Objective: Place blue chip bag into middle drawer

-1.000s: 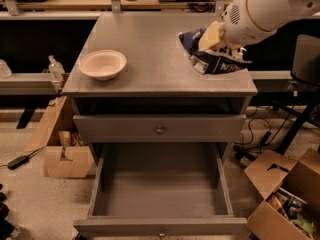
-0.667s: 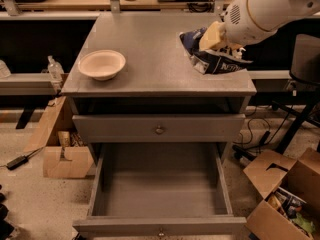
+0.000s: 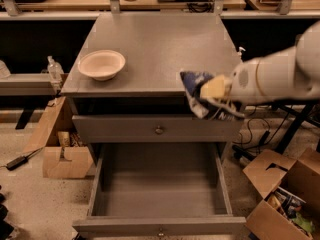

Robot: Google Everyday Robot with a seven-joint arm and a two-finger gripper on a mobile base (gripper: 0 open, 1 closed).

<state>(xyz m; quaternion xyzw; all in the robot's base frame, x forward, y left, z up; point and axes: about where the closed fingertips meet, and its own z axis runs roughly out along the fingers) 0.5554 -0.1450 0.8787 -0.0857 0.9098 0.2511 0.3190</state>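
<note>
The blue chip bag (image 3: 196, 91), dark-blue crumpled foil with white marks, hangs in my gripper (image 3: 215, 91) at the front right edge of the grey cabinet top (image 3: 155, 44), above the right part of the shut upper drawer front (image 3: 158, 129). The gripper is shut on the bag, and my white arm (image 3: 280, 74) comes in from the right. The middle drawer (image 3: 159, 194) is pulled out below, a grey tray with low walls and nothing in it. Its brass knob (image 3: 161, 232) shows at the bottom edge.
A beige bowl (image 3: 101, 64) sits on the cabinet top at the left. Cardboard boxes stand on the floor at the left (image 3: 62, 151) and the lower right (image 3: 285, 199). A clear bottle (image 3: 54, 70) stands left of the cabinet. Cables and a stand leg lie at the right.
My gripper has carried the blue chip bag from the top's right rear area forward and down to its front edge. The open drawer is as before.
</note>
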